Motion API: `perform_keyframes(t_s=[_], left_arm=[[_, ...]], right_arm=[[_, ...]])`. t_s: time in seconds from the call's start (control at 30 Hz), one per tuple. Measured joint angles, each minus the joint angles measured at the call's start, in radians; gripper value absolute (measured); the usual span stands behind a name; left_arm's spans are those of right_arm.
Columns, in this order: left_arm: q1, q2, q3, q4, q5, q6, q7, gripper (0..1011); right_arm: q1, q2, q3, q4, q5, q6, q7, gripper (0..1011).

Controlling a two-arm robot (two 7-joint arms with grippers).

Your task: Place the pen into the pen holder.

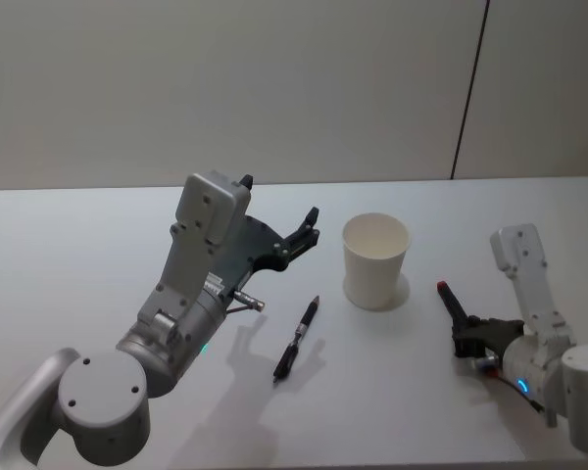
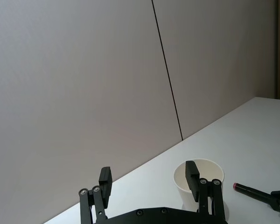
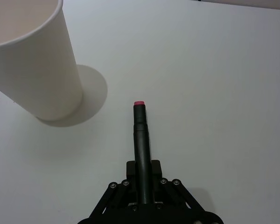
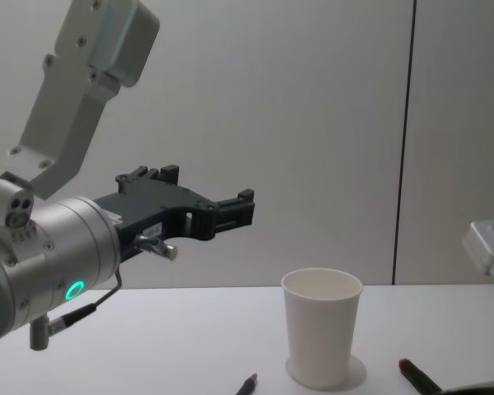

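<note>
The pen holder (image 1: 375, 260), a white paper cup, stands upright on the white table (image 1: 98, 245), also in the chest view (image 4: 321, 337). A black pen (image 1: 296, 339) lies flat on the table to the cup's front left, and its tip shows low in the chest view (image 4: 247, 385). My left gripper (image 1: 309, 227) hangs open and empty in the air, left of the cup and above the table. My right gripper (image 1: 463, 328), low to the cup's right, is shut on a black rod with a red end (image 3: 139, 130), seemingly a second pen, pointing past the cup.
A plain wall with a dark vertical seam (image 4: 405, 140) stands behind the table. The table's front edge lies near my arms' bases. Open table surface lies behind and to both sides of the cup.
</note>
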Motion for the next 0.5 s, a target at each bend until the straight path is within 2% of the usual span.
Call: perform_keyframes(t_s=[0.33,0.5], left_arm=[[0.000,0.000,0.000,0.000,0.000,0.000,0.000,1000],[0.000,0.000,0.000,0.000,0.000,0.000,0.000,1000]], right_arm=[[-0.010,0.002,0.001,-0.006,-0.005,-0.029,0.003,176],[-0.021,0.007,0.004,-0.028,-0.006,-0.072,0.003,176]])
